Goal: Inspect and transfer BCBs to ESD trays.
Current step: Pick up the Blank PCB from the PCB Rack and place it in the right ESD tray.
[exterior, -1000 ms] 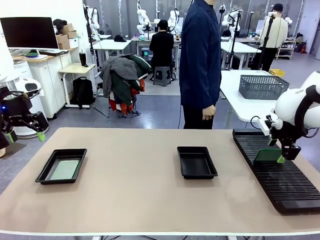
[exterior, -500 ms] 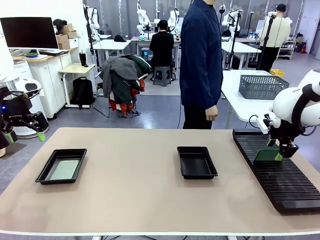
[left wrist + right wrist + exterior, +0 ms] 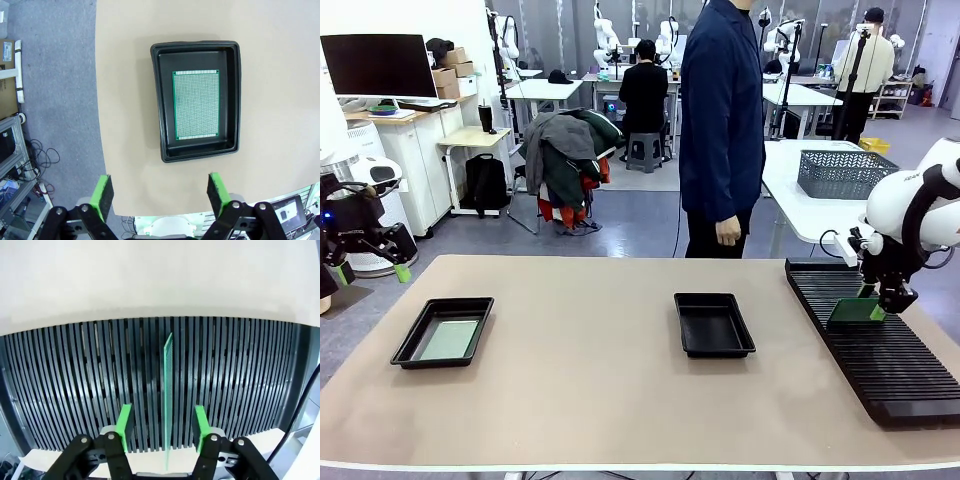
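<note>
Picking step: right pincer sits over the rack board, one pad facing each side. I judge it is about to grip, with the lift-out not yet begun.
Right pincer state: jaws at middling width, a gap on both sides of the board, nothing held.
Left pincer: wide, empty, off the table's left end and aimed down at the left tray.
Tray board: lies flat and roughly centred in the left tray, so that transfer looks done.
Rack board: stands on edge in a slot of the rack, toward its far end. Upright storage leaves both faces free for the pads.
Mid tray: empty, just in front of the person, so probably the next drop point.
Right wrist view: board seen edge-on, close to centred between the pads, so the clearances are readable. The front view can't resolve them.
Left wrist view: top-down on the tray board's hole grid, good for inspection. In the front view it's only a pale patch.
Front view: gives the overall layout — trays well apart, rack at the right.
Risk: an off-centre squeeze could tilt the thin board in its slot.
</note>
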### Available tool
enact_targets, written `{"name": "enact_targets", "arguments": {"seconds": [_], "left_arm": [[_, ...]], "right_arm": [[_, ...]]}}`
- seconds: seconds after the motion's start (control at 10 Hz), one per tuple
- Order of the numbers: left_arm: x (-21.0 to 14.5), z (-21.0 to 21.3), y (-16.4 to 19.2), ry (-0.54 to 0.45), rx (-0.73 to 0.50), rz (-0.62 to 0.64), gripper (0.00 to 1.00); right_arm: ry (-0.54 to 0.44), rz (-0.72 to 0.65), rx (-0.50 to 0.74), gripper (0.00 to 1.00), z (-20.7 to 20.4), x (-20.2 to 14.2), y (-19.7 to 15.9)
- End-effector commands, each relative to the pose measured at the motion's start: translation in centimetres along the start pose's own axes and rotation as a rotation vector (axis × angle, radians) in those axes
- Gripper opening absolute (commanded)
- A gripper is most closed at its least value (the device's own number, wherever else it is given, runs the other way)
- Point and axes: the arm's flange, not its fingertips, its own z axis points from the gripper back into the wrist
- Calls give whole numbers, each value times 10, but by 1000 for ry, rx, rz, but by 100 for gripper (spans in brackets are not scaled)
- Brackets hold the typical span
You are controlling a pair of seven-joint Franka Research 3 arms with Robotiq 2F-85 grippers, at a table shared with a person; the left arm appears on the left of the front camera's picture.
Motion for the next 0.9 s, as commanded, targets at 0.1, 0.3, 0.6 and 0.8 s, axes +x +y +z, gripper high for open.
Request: {"name": "enact_targets", "arguments": {"seconds": [0.1, 0.3, 0.6, 0.8], "left_arm": [[-1, -3, -1, -7, -8, 5, 100], [-1, -3, -1, -7, -8, 5, 100], [-1, -3, -1, -7, -8, 5, 100], [-1, -3, -1, -7, -8, 5, 100]], "right_arm": [[-13, 25, 15, 57, -3, -6, -5], [-13, 23, 18, 51, -3, -6, -4], [-19, 20, 13, 38, -4, -6, -3], [-21, 20, 12, 31, -4, -7, -3]]}}
